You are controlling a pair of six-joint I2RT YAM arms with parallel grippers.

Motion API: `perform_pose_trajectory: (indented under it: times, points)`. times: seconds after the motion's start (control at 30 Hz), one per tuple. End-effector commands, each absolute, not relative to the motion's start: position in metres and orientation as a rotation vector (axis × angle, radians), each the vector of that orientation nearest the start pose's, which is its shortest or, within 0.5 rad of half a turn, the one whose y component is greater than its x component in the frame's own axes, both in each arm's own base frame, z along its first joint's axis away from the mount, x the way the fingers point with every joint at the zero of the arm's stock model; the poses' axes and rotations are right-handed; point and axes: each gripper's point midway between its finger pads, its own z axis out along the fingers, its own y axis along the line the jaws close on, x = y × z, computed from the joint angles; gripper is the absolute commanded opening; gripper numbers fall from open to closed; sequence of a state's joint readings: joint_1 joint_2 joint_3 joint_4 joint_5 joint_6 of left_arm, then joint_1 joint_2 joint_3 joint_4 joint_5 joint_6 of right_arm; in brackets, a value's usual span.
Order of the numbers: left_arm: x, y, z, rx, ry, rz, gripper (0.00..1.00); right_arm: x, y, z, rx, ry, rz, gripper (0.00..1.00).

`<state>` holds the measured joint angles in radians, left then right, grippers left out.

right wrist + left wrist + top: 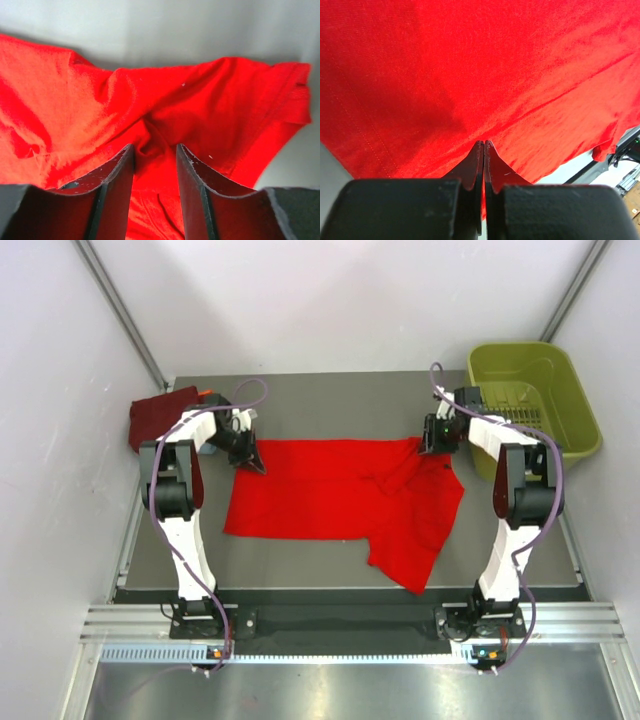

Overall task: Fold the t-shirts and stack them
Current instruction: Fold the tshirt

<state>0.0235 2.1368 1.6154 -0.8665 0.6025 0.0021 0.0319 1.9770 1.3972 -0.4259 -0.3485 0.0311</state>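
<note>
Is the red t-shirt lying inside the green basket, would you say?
No, the red t-shirt lies spread on the table, outside the basket.

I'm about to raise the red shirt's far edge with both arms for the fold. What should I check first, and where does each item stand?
1. Left claw clamped on the red t-shirt: not ok, jaws shut with no cloth between them near its far left corner.
2. Right claw clamped: not ok, jaws apart, cloth bunched between them but not pinched.
3. Shirt lying flat: not ok, its right side is rumpled.
4. Folded maroon t-shirt apart from the red one: ok.
5. Basket apart from the cloth: ok.
6. Left claw holding one layer only: cannot tell.
</note>
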Motion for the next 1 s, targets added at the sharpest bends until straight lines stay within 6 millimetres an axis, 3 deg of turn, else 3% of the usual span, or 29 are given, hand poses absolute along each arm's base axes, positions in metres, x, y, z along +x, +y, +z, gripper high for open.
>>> perform_pose_trajectory:
  times: [0.0, 0.07, 0.3, 0.53, 0.57, 0.67, 0.7, 0.73, 0.77, 0.8, 0.87, 0.9, 0.97]
  points:
    - [0.405, -0.091, 0.05, 0.085, 2.81, -0.859, 0.0, 0.479, 0.086, 0.069, -0.156, 2.447, 0.534, 0.39]
    - [0.405, -0.09, 0.051, 0.09, 2.808, -0.847, 0.0, 0.48, 0.089, 0.068, -0.157, 2.446, 0.547, 0.35]
    - [0.402, -0.09, 0.052, 0.094, 2.809, -0.845, 0.0, 0.484, 0.092, 0.08, -0.149, 2.421, 0.562, 0.08]
    - [0.407, -0.095, 0.05, 0.082, 2.803, -0.885, 0.0, 0.469, 0.093, 0.102, -0.127, 2.414, 0.569, 0.02]
    - [0.407, -0.095, 0.05, 0.078, 2.804, -0.887, 0.0, 0.463, 0.093, 0.112, -0.127, 2.408, 0.569, 0.02]
    - [0.411, -0.097, 0.049, 0.075, 2.796, -0.904, 0.0, 0.442, 0.091, 0.114, -0.101, 2.444, 0.57, 0.0]
    - [0.412, -0.098, 0.05, 0.079, 2.792, -0.908, 0.0, 0.435, 0.091, 0.126, -0.1, 2.427, 0.574, 0.0]
    - [0.412, -0.098, 0.048, 0.077, 2.792, -0.912, 0.0, 0.422, 0.091, 0.119, -0.088, 2.455, 0.582, 0.0]
    - [0.413, -0.098, 0.048, 0.079, 2.791, -0.919, 0.0, 0.412, 0.091, 0.126, -0.076, 2.449, 0.584, 0.0]
    - [0.413, -0.099, 0.048, 0.078, 2.788, -0.923, 0.0, 0.397, 0.092, 0.116, -0.063, 2.484, 0.602, 0.0]
    - [0.413, -0.099, 0.045, 0.075, 2.793, -0.927, 0.0, 0.381, 0.093, 0.121, -0.052, 2.484, 0.614, 0.0]
    - [0.413, -0.099, 0.045, 0.077, 2.795, -0.928, 0.0, 0.367, 0.094, 0.11, -0.043, 2.517, 0.628, 0.0]
    - [0.413, -0.099, 0.043, 0.075, 2.799, -0.927, 0.0, 0.354, 0.093, 0.11, -0.039, 2.526, 0.631, 0.0]
